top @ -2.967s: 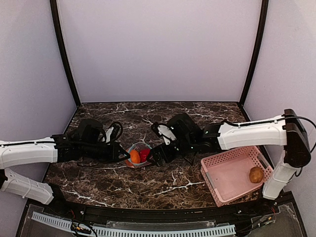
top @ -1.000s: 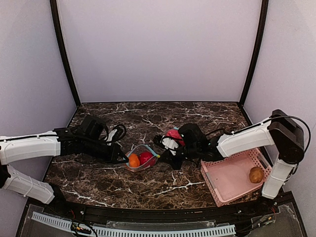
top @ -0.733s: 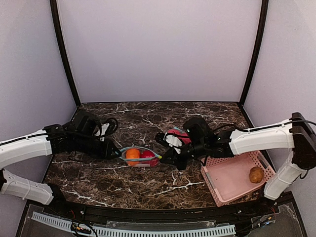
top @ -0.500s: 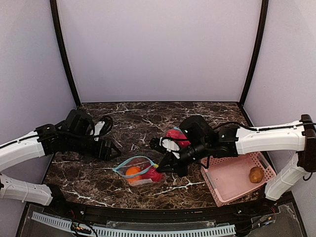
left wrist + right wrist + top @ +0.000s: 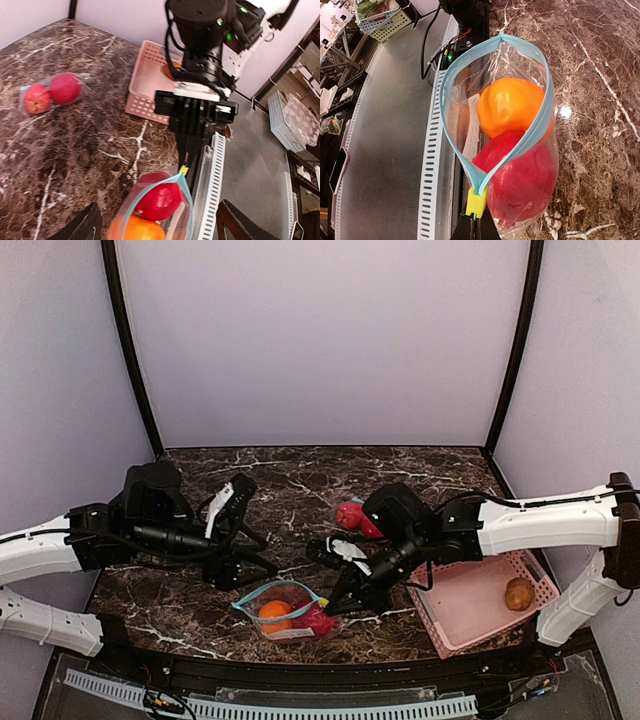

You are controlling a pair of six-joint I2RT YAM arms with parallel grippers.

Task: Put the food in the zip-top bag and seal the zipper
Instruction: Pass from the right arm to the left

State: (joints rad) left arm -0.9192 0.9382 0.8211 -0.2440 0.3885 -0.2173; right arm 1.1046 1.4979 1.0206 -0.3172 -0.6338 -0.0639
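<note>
Pinching the yellow slider (image 5: 476, 202) of the zip-top bag (image 5: 457, 125), the right tool (image 5: 475, 230) is the bag's only hold near the counter's (image 5: 300, 480) front edge; the left tool (image 5: 160, 220) gapes wide w/ nothing in it. An orange fruit (image 5: 510, 107) and a red fruit (image 5: 520, 180) sit inside, mouth unzipped. Risk: w/o a 2nd hold, a slider pull drags the bag or tips fruit out. Two more red fruits (image 5: 65, 89) lie side by side, poss. in clear wrap; hard to tell. Right tool's tips mostly cut off.

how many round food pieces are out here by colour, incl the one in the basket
red fruits: 3
orange fruit: 1
brown piece, in the pink basket: 1
total: 5
</note>
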